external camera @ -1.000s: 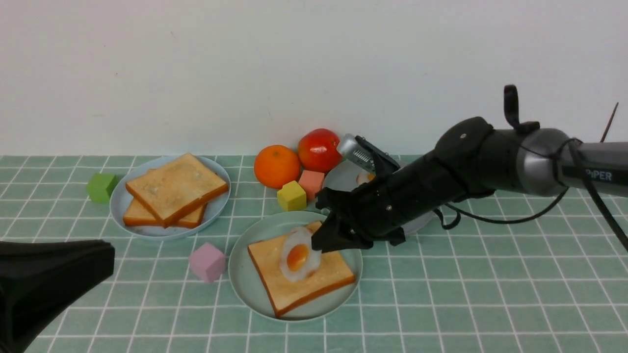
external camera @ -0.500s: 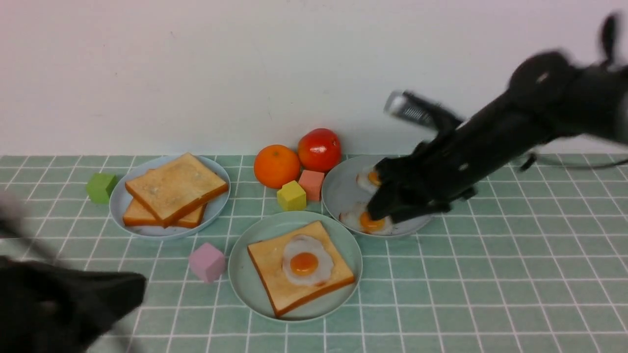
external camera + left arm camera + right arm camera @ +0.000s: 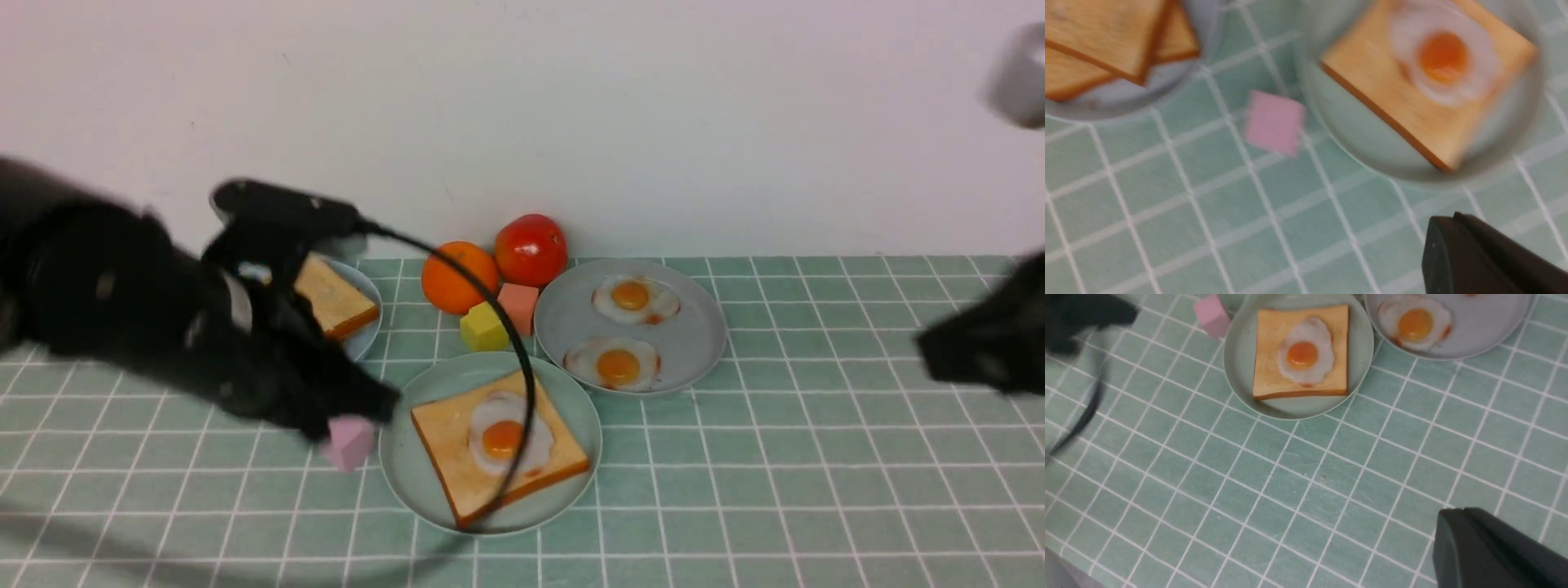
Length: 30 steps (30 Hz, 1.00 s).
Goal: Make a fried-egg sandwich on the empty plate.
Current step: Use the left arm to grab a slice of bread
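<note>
The half-built fried-egg sandwich (image 3: 457,469) sits on the mint-green plate (image 3: 400,478) at the centre of the tiled table: one toast slice with an egg (image 3: 502,437) lying flat on it, and no top slice yet. The left gripper (image 3: 371,404), blurred in the front view, hangs just above the pink cube (image 3: 349,447) beside the plate; whether its jaws are parted or closed cannot be told, since its own wrist view shows only one dark finger. The right gripper (image 3: 939,351) is well apart at the table's right edge, its state equally unreadable.

The step in hand appears to be fetching the second slice from the toast stack (image 3: 336,300) on the smaller plate (image 3: 366,343) behind the left arm. To do it well, the gripper should take the upper slice by one crust edge, lift it clear of the slice beneath, pass over the cube without nudging it, and lower the slice squarely so the egg does not slide.
</note>
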### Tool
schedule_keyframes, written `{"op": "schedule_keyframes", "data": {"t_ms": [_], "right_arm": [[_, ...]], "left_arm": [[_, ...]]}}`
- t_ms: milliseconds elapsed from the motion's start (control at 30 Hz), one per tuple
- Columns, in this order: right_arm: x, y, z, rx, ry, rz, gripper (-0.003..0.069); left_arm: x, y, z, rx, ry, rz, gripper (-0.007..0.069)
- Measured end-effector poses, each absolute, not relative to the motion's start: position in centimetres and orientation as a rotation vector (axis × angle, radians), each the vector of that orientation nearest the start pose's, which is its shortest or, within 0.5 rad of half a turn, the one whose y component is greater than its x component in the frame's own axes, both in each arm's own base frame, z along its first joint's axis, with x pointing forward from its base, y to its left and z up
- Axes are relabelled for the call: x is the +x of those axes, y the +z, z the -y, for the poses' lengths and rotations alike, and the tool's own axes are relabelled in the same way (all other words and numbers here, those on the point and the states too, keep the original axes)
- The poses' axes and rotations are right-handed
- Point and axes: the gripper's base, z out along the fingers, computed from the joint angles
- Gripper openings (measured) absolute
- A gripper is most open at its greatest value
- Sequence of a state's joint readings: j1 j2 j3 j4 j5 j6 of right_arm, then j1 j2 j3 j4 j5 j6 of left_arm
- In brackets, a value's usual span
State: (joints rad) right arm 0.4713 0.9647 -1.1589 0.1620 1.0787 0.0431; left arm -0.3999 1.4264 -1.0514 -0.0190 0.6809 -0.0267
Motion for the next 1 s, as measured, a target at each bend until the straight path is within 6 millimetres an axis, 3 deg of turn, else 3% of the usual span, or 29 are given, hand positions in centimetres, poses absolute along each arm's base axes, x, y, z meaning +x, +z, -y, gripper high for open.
{"op": "schedule_keyframes", "data": {"t_ms": [167,300,433,567,700,867,1000], "right_arm": [[10.9,40.4,-7.0,-0.47,0.462,-2.276,0.0],[10.1,40.2,-6.5,-0.472,0.462,-2.27,0.0001],[9.9,39.9,-6.5,-0.48,0.462,-2.298,0.0002],[9.8,39.9,-6.6,-0.479,0.492,-2.3,0.0003],[9.6,40.0,-6.9,-0.478,0.535,-2.302,0.0005],[9.5,40.0,-7.1,-0.475,0.577,-2.304,0.0007],[9.5,40.1,-7.1,-0.473,0.588,-2.304,0.0008]], "left_arm": [[34.0,26.3,8.6,0.442,-0.104,-2.536,-0.0012],[37.1,24.4,7.9,0.564,-0.01,-2.531,0.0029],[40.1,21.8,7.9,0.693,0.089,-2.517,0.0191],[41.5,19.7,8.0,0.754,0.151,-2.492,0.0342],[42.5,17.5,7.8,0.844,0.233,-2.461,0.0424],[43.1,16.8,7.8,0.826,0.255,-2.443,0.041],[43.2,16.7,7.7,0.791,0.254,-2.451,0.0302]]}}
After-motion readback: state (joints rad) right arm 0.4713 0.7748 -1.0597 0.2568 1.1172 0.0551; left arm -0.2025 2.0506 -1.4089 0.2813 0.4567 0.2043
